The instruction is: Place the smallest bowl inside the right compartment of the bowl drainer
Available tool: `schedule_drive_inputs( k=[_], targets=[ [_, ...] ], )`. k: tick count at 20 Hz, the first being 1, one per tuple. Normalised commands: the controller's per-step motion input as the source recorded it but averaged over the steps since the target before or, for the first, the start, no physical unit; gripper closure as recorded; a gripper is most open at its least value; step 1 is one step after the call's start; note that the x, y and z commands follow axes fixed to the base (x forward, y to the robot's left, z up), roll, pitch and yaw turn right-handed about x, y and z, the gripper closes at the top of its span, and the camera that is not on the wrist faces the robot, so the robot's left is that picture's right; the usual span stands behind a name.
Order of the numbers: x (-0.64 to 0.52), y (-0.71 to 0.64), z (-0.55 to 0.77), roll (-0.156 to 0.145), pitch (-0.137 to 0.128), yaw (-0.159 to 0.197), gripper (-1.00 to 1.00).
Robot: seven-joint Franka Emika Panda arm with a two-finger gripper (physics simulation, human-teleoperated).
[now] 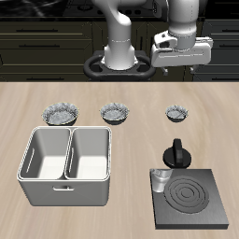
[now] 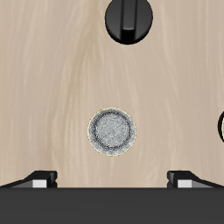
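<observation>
The smallest bowl [image 1: 177,114] stands on the wooden table, the end one in a row of three speckled bowls, just behind the stove plate. It also shows in the wrist view [image 2: 112,132], upright and empty, straight below the hand. My gripper [image 1: 179,63] hangs high above it, open and empty; both fingertips [image 2: 39,178] show in the wrist view, wide apart. The bowl drainer [image 1: 67,191], a light grey tub with two deep wells, stands near the table's front edge at the other side. Both wells are empty.
Two wider speckled bowls [image 1: 59,113] [image 1: 116,113] stand in the same row behind the drainer. A black stove plate [image 1: 191,201] lies near the front edge, with a black round control knob at its back.
</observation>
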Motion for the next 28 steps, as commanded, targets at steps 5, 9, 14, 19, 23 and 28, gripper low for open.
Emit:
schedule_drive_inputs(
  k=[5,9,14,19,23,28],
  targets=[
    [0.07,-0.06,-0.3,-0.006,0.024,-0.001,-1.0],
    [-0.01,-0.04,-0.34,-0.017,0.021,-0.026,-1.0],
    [-0.01,-0.01,-0.34,-0.015,0.009,0.014,-1.0],
    [0.12,-0.09,-0.3,-0.043,0.028,0.012,-1.0],
    [0.05,-0.05,-0.24,-0.013,0.008,-0.006,-1.0],
    [-0.04,0.0,-0.25,0.0,0.033,-0.01,-1.0]
  ],
)
